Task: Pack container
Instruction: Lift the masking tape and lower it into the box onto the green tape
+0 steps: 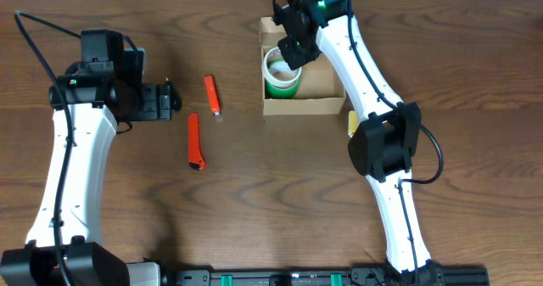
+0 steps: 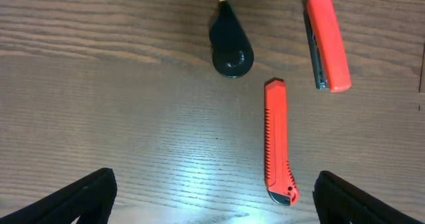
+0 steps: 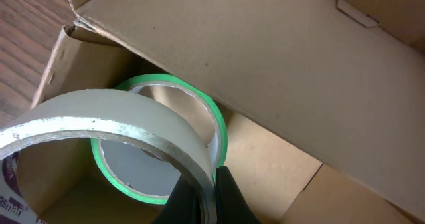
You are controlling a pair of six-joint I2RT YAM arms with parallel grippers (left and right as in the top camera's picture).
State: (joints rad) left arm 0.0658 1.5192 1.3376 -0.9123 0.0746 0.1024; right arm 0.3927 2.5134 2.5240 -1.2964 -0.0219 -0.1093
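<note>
The right fingers [image 3: 204, 196] are clenched on the wall of a translucent clear tape roll [image 3: 99, 127], which is pinched between them. They hold it over the open mouth of the small rectangular tan-brown cardboard box [image 1: 318, 106]. From overhead, these fingers hang above the box's left half, so the box lies directly under them. It sits at the far middle of the dark wooden table [image 1: 254, 201]. Its hinged flap lid [image 3: 265, 51] is folded back, and in the right wrist view the lid fills the upper part of the picture as plain cardboard with a tab cut at its edge. Inside, a green-rimmed tape roll [image 3: 216, 127] lies flat against the box's left wall, below the held clear roll, and bare cardboard floor shows beside it. The left fingers [image 1: 175, 99] are spread wide and hold nothing, well apart from the box on the table's left side. In front of them lie a black teardrop-shaped object with a yellow tip [image 2: 231, 48], a short orange stapler-like bar [image 2: 327, 41] and an orange plastic utility knife [image 2: 279, 144], none touching another. A yellow pad [image 1: 350, 121] shows just beside the box's near right corner, partly hidden by the right arm.
</note>
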